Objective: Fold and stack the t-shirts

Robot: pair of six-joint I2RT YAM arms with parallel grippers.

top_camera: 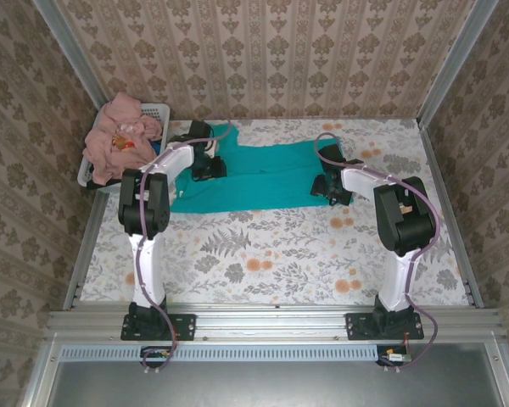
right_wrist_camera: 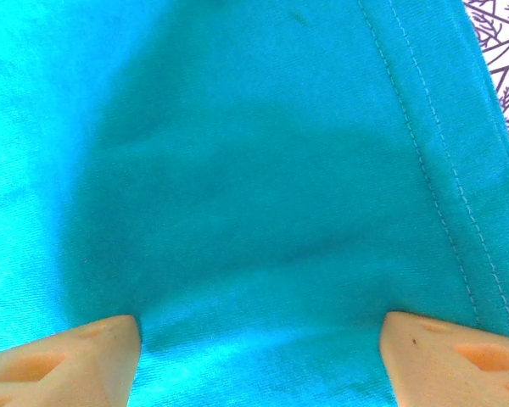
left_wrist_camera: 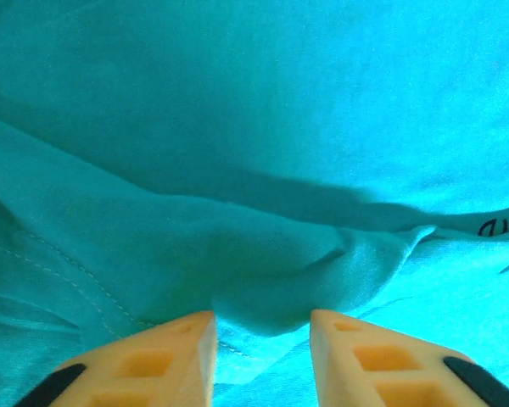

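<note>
The teal t-shirt (top_camera: 263, 180) is plain blue-green cloth, lying spread out mostly flat on the floral table cover (top_camera: 263, 254). In the top view no print shows on it. The left wrist view shows soft creases, a line of stitching and a few small dark marks at the right edge. The right wrist view shows a double-stitched hem (right_wrist_camera: 433, 170) running near to far, with a strip of the table cover (right_wrist_camera: 502, 59) just beyond it.

The shirt sits on the far half of the table, between the two arms. Its long axis runs left to right, and its near left corner reaches a little nearer than the rest. I cannot tell which end is the collar.

The left gripper (top_camera: 205, 158) rests on the shirt's far left part. Its orange fingers (left_wrist_camera: 165, 360) stand fairly close together, and a raised ridge of cloth (left_wrist_camera: 263, 280) bunches up at the tips and reaches into the gap. I cannot tell whether the ridge is truly pinched.

The right gripper (top_camera: 331, 188) is down at the shirt's right end. Its fingers (right_wrist_camera: 76, 356) are spread wide with both tips against the flat cloth beside the hem, gripping nothing.

At the far left a white laundry basket (top_camera: 157, 110) holds a heap of salmon-pink shirts (top_camera: 119, 136), close beside the teal one.
</note>
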